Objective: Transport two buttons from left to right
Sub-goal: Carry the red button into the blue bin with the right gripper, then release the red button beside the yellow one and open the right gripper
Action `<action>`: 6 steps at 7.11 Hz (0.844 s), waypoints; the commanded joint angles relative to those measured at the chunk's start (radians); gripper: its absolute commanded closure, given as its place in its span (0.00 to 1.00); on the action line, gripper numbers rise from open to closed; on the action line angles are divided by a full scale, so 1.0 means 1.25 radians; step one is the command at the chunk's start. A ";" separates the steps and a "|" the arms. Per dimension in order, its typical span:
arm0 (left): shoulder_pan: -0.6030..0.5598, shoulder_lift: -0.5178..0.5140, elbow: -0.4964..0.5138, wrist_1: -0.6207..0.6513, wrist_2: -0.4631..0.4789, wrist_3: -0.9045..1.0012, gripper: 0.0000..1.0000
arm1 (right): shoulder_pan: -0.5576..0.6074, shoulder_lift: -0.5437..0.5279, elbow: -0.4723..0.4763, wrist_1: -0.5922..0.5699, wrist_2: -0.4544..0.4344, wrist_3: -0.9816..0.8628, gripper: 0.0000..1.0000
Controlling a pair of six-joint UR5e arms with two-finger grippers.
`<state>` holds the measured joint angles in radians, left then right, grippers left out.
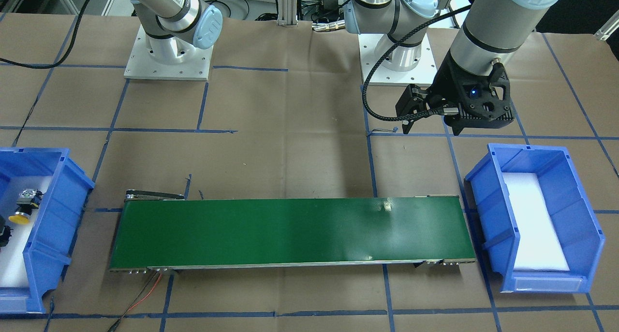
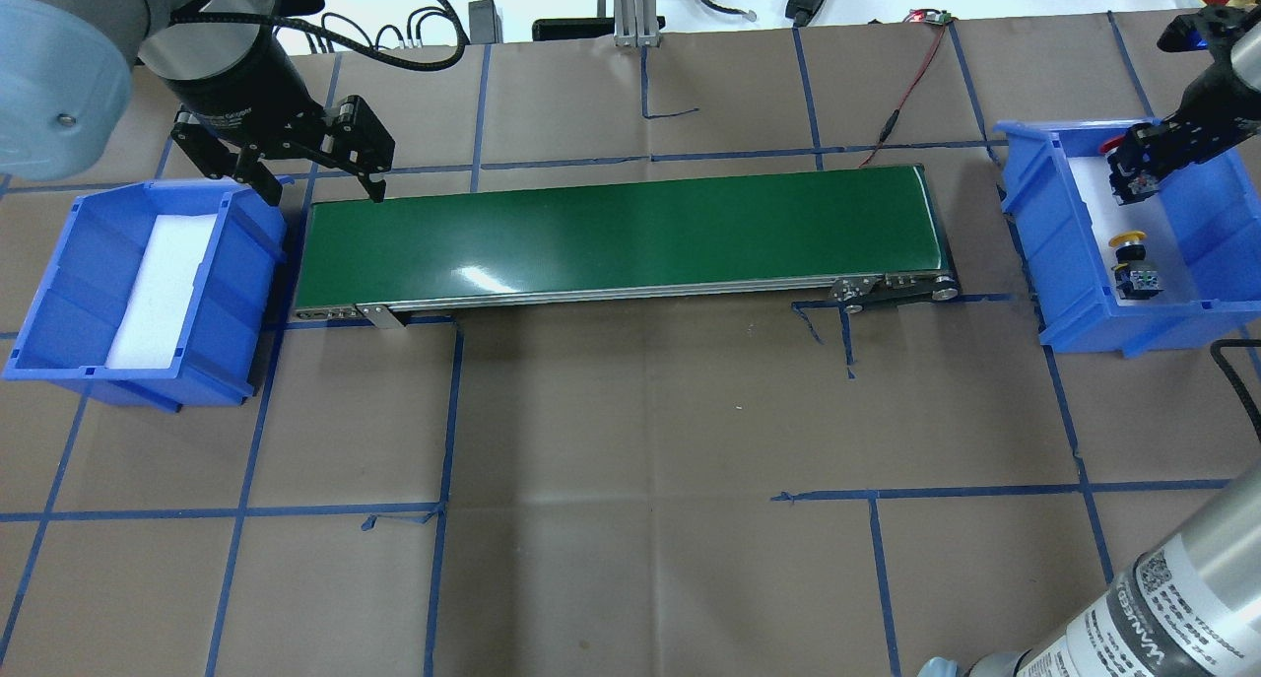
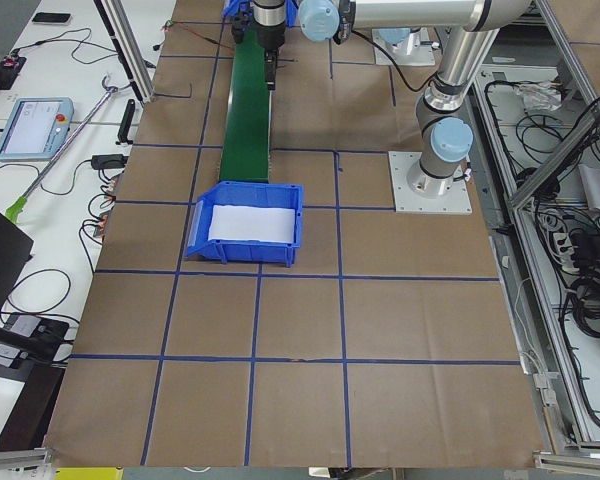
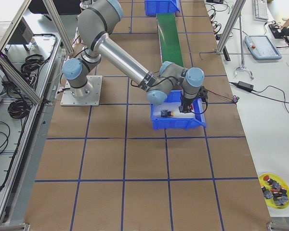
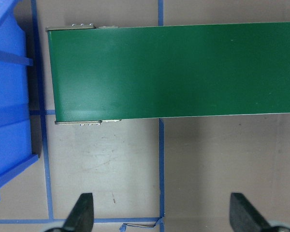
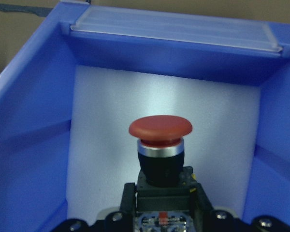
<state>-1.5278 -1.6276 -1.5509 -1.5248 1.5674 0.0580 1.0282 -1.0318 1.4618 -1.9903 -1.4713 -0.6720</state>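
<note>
Picking up the first one looks to be the step in hand: the red button is clamped by its body in the right claw, inside the blue bin just past one end of the green belt, the yellow button lying loose beside it. By the belt's opposite end the left claw hangs spread wide, holding nothing. Next the red button should be let go inside the bin.

No legible text or labels.
</note>
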 commanded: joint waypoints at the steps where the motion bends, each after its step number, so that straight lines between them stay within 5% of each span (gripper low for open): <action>1: 0.000 0.000 0.000 0.000 0.000 0.000 0.00 | 0.002 0.029 0.009 -0.013 0.000 0.001 0.95; 2: 0.000 0.000 0.000 0.000 0.000 0.000 0.00 | 0.002 0.031 0.007 -0.013 0.000 0.000 0.61; 3: 0.000 0.000 0.000 0.000 0.000 0.000 0.00 | 0.002 0.033 0.010 -0.010 0.014 0.001 0.01; 6: 0.000 0.000 0.000 0.000 -0.001 0.000 0.00 | 0.003 0.000 -0.016 0.005 0.027 0.018 0.00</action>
<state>-1.5278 -1.6276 -1.5509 -1.5248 1.5664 0.0576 1.0313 -1.0088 1.4586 -1.9946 -1.4387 -0.6642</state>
